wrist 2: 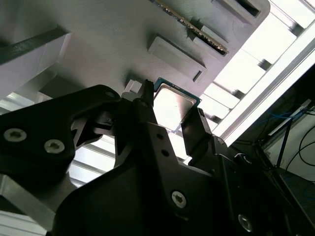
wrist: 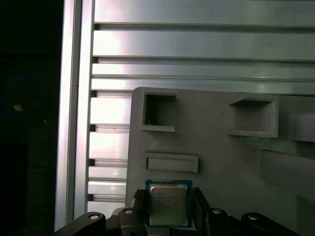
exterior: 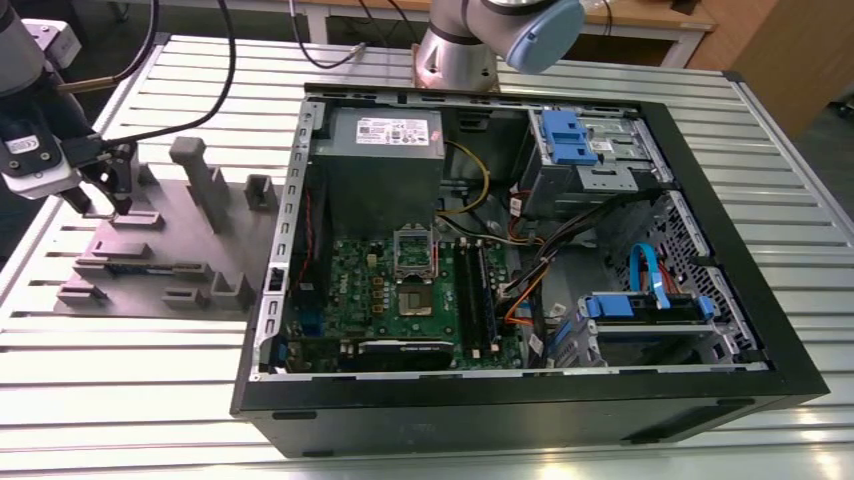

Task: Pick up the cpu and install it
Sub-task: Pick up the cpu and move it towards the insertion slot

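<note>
Cpu point(wrist: 169, 204) sits framed by the claw point(wrist: 170, 194); gripping, not open.

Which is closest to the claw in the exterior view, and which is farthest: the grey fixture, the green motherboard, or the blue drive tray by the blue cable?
From the claw:
1. grey fixture, right beneath it, on the exterior view's left.
2. green motherboard, in the middle of the case.
3. blue drive tray, on the exterior view's right.

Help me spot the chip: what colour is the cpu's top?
Silvery grey, with a bluish-green rim; the cpu shows best in the first wrist view.
</note>
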You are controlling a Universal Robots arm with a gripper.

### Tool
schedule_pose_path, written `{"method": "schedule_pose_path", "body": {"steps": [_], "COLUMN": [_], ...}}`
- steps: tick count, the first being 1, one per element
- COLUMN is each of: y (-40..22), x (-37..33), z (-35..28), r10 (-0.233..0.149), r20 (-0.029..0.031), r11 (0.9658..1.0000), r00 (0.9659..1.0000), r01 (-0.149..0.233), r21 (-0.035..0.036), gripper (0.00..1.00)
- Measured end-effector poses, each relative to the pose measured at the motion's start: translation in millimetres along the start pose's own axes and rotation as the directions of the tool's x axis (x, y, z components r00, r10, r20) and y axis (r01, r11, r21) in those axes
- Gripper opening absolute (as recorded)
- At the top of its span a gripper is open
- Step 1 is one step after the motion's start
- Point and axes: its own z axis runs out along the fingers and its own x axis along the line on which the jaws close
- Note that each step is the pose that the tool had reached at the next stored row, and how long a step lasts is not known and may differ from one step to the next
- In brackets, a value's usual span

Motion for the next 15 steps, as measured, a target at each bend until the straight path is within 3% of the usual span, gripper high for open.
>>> {"method": "schedule_pose_path", "body": {"steps": [6,11,15], "y": [0.2,0.8,1.6], "x": [0.1,0.3,0.6], "z": [-3.4,-17.6,-34.7], "r10": [0.000,0.000,0.000], "r20": [-0.0001,0.0000,0.0000], "r11": [1.0000,1.0000,1.0000], "r00": [1.0000,1.0000,1.0000], "r01": [0.000,0.000,0.000], "r21": [0.0001,0.0000,0.0000], "gripper": [0.47,0.47,0.47]}}
